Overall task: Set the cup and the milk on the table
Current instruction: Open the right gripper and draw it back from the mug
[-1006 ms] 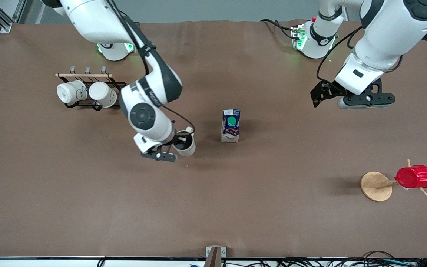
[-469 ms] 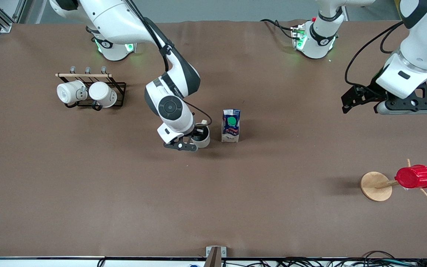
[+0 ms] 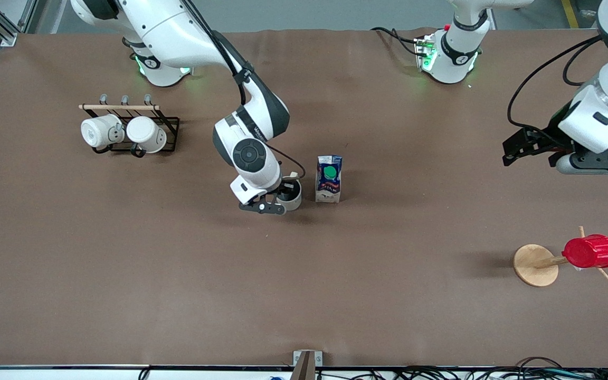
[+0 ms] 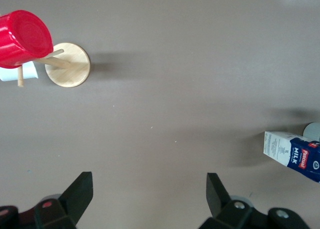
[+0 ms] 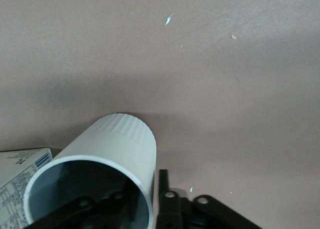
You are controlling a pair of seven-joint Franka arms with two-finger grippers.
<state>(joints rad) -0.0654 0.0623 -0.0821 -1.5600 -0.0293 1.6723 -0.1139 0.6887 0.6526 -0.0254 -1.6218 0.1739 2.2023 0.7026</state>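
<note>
The cream-white cup [image 3: 291, 193] is upright, low over the brown table [image 3: 304, 295], right beside the milk [image 3: 329, 178] toward the right arm's end. I cannot tell if it touches the table. My right gripper [image 3: 282, 194] is opening at the cup's rim. In the right wrist view the gripper [image 5: 145, 201] has one finger inside the cup [image 5: 115, 144] and one outside, with the milk [image 5: 20, 176] at the edge. The milk stands upright on the table. My left gripper [image 3: 512, 150] is open and empty in the air over the left arm's end; its wrist view [image 4: 150, 194] shows the milk [image 4: 295, 156].
A black rack [image 3: 169, 124] with two white mugs [image 3: 124, 132] stands at the right arm's end. A red ribbed cup [image 3: 591, 251] hangs on a peg stand with a round wooden base [image 3: 531, 269] at the left arm's end, also in the left wrist view [image 4: 22, 36].
My right gripper has carried the cup toward the milk and lowered it beside the carton. My left arm has drawn away toward its own end of the table.
</note>
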